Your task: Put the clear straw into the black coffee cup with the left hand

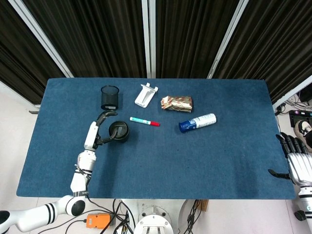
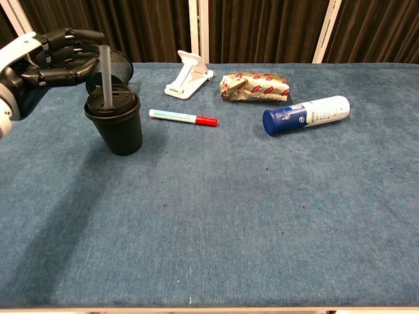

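The black coffee cup stands upright at the left of the blue table, and it also shows from above. The clear straw stands upright through the cup's lid, a short length sticking out. My left hand hovers just left of the straw with its fingers apart, holding nothing. From above, the left hand sits beside the cup, fingers curving round its left side without gripping. My right hand rests off the table's right edge, fingers spread and empty.
A black mesh pen holder lies on its side right behind the cup. A white phone stand, a red-capped marker, a foil snack packet and a blue-capped white spray bottle lie across the back middle.
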Motion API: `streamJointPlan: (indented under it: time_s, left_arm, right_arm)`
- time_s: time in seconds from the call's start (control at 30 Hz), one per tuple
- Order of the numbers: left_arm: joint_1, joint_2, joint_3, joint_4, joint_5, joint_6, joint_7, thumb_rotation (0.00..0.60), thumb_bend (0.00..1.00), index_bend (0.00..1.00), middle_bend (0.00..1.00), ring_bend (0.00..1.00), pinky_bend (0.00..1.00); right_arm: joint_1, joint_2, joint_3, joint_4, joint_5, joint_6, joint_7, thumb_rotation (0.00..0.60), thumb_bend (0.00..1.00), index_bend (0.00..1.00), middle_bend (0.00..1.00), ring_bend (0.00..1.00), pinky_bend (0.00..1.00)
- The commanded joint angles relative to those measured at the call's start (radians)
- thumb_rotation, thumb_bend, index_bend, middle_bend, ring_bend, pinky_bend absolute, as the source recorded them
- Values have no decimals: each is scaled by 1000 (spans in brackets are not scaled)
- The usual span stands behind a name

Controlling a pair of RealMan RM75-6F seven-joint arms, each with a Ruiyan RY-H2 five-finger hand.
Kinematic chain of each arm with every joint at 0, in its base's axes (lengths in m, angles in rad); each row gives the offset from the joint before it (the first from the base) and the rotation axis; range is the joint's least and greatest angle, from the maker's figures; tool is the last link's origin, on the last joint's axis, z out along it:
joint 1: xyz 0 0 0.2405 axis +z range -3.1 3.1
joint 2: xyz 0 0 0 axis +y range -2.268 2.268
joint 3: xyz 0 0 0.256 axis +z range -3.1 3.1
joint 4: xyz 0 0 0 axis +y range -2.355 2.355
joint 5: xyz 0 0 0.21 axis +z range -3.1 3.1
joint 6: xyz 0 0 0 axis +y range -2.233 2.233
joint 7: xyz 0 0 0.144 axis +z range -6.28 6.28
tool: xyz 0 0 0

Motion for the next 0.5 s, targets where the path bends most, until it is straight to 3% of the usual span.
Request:
streamJointPlan:
  time_s: [0.03,0.2,0.33,0.5]
  left_arm:
    - [5,7,3,-3,3,2,2,600,292,131,206,55,12]
    - [29,61,16,-33,23,22,26,600,248,25,159,17,0]
    - [69,182,55,-74,31,22,106,600,237,36,152,16,0]
    - [157,368,123,-131,1,58,313,600,233,97,152,16,0]
  right_arm:
    - [-2,1,0,0,-1,4,2,600,130,0,71,0,19]
    - [-4,10,4,-1,-2,12,12,600,129,0,71,0,19]
    - [-6,29,10,2,5,14,43,600,129,0,71,0,20]
    - [-17,38,26,23,19,35,108,600,129,0,71,0,23]
